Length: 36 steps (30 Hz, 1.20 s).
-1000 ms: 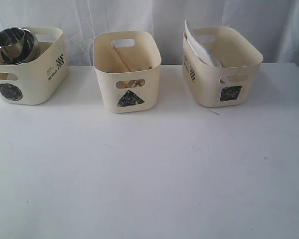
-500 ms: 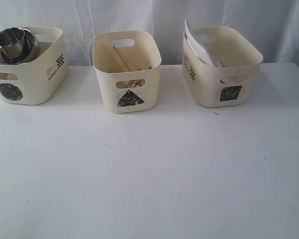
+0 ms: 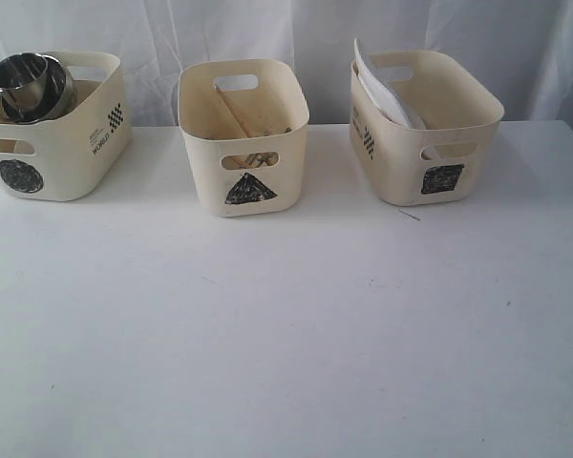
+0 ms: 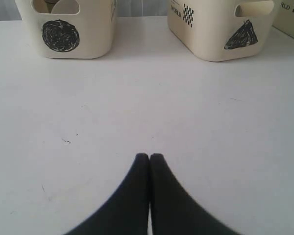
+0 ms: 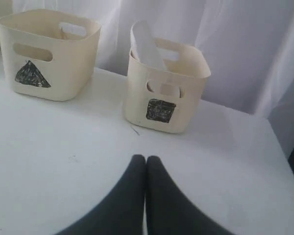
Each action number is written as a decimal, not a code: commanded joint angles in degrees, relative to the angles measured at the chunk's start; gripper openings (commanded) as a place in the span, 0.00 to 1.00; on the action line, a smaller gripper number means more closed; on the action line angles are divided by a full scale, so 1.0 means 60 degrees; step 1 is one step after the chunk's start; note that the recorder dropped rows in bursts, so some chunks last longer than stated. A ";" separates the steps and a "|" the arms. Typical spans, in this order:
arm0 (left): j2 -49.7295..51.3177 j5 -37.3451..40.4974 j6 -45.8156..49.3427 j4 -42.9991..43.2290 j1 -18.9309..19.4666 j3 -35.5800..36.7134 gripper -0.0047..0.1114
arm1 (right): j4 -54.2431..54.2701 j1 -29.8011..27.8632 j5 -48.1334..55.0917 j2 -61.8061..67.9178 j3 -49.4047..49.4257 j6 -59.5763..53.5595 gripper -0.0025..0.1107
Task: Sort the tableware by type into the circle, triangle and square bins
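Tableware lies sorted in the exterior view: mugs (image 3: 29,84) in the circle bin (image 3: 72,157), chopsticks (image 3: 237,114) in the triangle bin (image 3: 205,162), plate (image 3: 382,100) in the square bin (image 3: 468,134). In the left wrist view, our left gripper (image 4: 149,156) is pinched closed and empty. In the right wrist view, our right gripper (image 5: 146,158) is the same. We judge the sorting done; no further pick seems needed.

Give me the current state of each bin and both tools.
circle bin: upright, loaded, with a steel mug piled above the rim
triangle bin: upright, wooden chopsticks leaning inside
square bin: upright, white plate standing tilted, its edge above the rim
left tool: shut, holding nothing
right tool: shut, holding nothing
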 commanded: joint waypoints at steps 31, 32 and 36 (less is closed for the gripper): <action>-0.0036 -0.0029 -0.0012 -0.0050 -0.0035 0.0048 0.04 | 0.3204 -0.0011 -0.0086 -0.0654 0.0832 -0.3144 0.02; -0.0036 -0.0029 -0.0012 -0.0050 -0.0035 0.0048 0.04 | 0.3204 -0.0011 0.0016 -0.0654 0.0832 -0.3121 0.02; -0.0036 -0.0029 -0.0012 -0.0050 -0.0035 0.0048 0.04 | 0.3069 -0.0011 0.0170 -0.0654 0.0832 -0.2671 0.02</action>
